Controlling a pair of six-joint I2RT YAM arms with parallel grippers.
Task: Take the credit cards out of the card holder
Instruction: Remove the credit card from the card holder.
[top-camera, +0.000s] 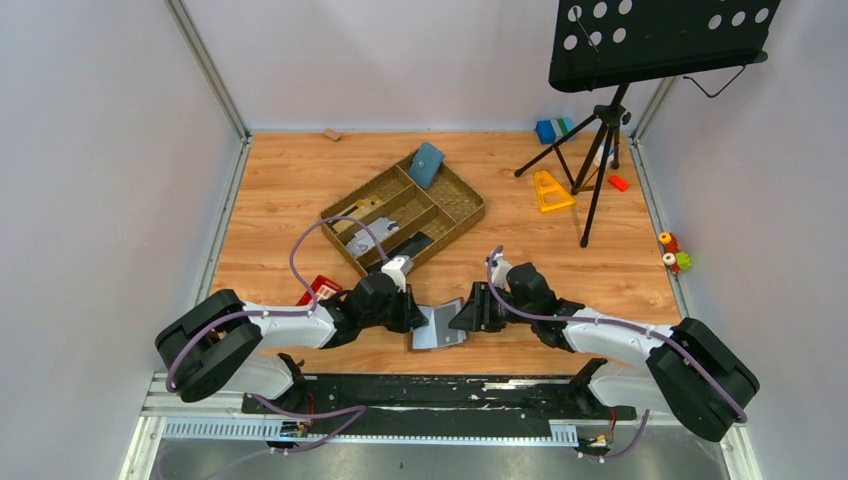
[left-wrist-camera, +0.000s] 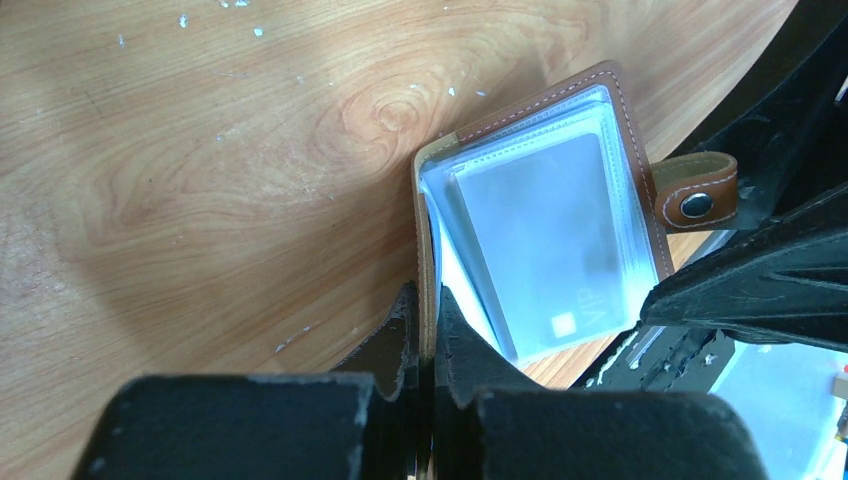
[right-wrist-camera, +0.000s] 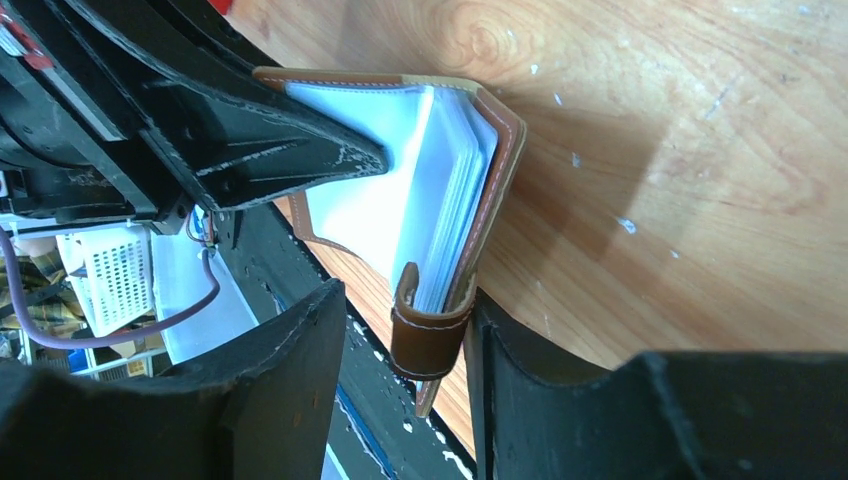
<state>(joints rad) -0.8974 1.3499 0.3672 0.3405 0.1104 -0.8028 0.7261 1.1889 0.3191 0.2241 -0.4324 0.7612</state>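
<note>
The brown card holder (top-camera: 440, 327) hangs open between my two grippers, just above the wooden table near its front edge. My left gripper (left-wrist-camera: 427, 300) is shut on the edge of one brown cover (left-wrist-camera: 428, 250). The clear sleeves face up, and a grey credit card (left-wrist-camera: 560, 240) marked VIP shows inside the top sleeve. The closing tab (left-wrist-camera: 697, 195) sticks out on the right side. My right gripper (right-wrist-camera: 408, 300) stands open around the other cover at the tab (right-wrist-camera: 430, 335). Its right finger (right-wrist-camera: 520, 370) lies against the cover's outside, and the left finger (right-wrist-camera: 290, 370) stays apart.
A tan compartment tray (top-camera: 455, 215) stands behind the arms, with a blue-teal pouch (top-camera: 427, 164) leaning in its far corner. A red object (top-camera: 322, 288) lies by the left arm. A music stand's tripod (top-camera: 600, 150) and a yellow triangle (top-camera: 550, 190) are at the back right.
</note>
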